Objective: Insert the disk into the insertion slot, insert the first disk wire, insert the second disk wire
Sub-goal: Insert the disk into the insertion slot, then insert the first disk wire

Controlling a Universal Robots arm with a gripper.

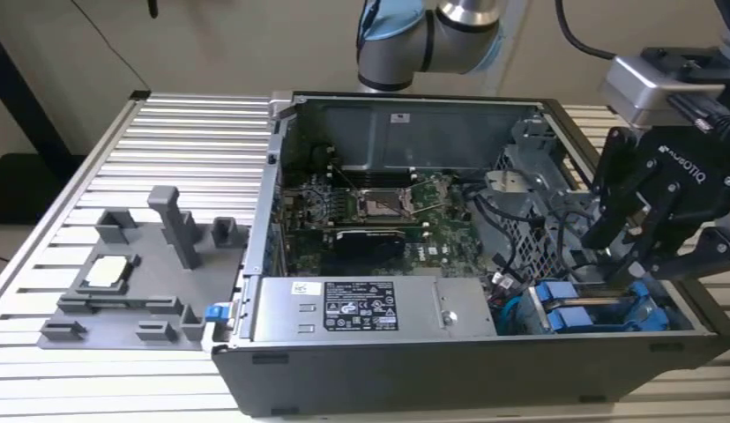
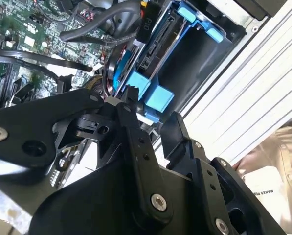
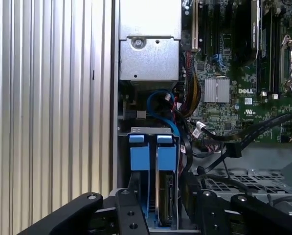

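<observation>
Leftmost in the exterior view stands a grey fixture tray [image 1: 118,291]; next comes the open computer case [image 1: 459,374], its power-supply box [image 1: 365,308] along the near wall. Rightward, the disk [image 1: 555,295] sits on edge in its bay, just beneath the gripper [image 1: 633,257], whose fingers stand spread apart.

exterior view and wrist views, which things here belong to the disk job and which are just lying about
Job: disk in its blue carrier; drive bay; end effector at the bay; blue cable, probably a disk wire.
Lying about: grey fixture tray; power-supply box; motherboard.
</observation>
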